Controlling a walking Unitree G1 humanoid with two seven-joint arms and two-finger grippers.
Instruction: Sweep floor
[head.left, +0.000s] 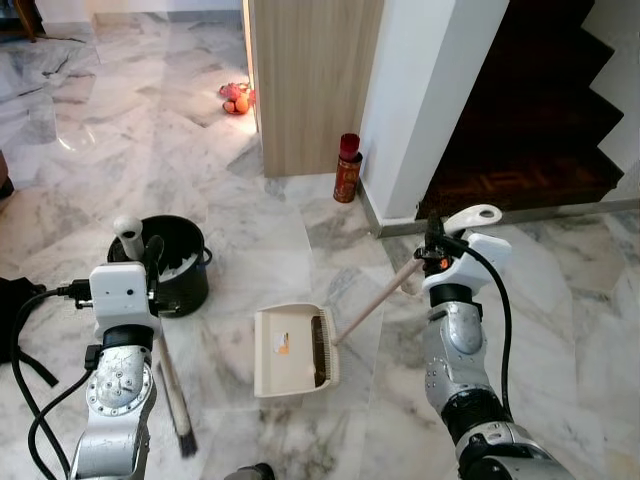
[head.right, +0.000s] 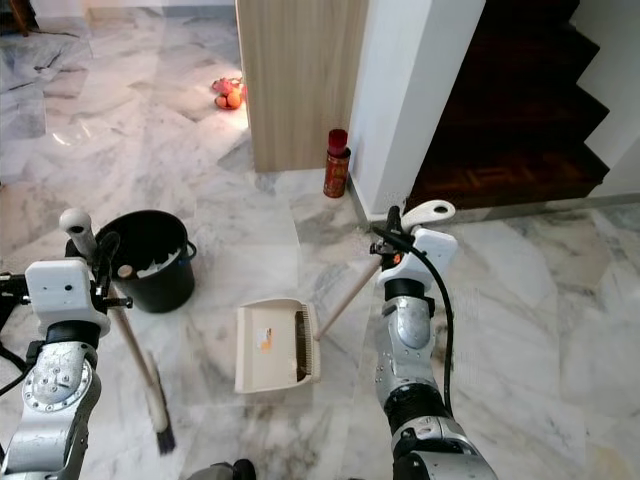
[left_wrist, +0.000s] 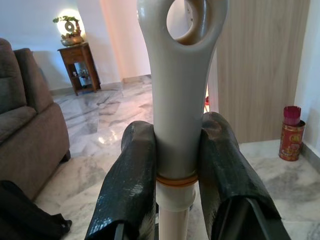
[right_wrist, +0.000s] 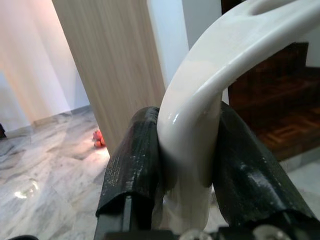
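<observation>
My left gripper (head.left: 150, 262) is shut on the broom (head.left: 170, 385), just below the handle's grey looped top (left_wrist: 180, 75); both black fingers (left_wrist: 131, 190) press the shaft. The dark bristles (head.left: 184, 440) rest on the marble floor by my left side. A cream dustpan (head.left: 290, 350) lies flat on the floor in front of me, with a small orange scrap (head.left: 282, 348) on its blade. Its long wooden handle (head.left: 375, 300) slants up to my right gripper (head.left: 436, 252), which is shut on the white curved grip (right_wrist: 200, 100).
A black bucket (head.left: 178, 262) stands just behind the broom. Ahead are a wood-panelled pillar (head.left: 310, 80), a red can (head.left: 347, 168) at its foot, a white column (head.left: 430, 100) and dark stairs (head.left: 540, 120). Some orange and red fruit lies farther back. A black bag (head.left: 15, 300) is at my left.
</observation>
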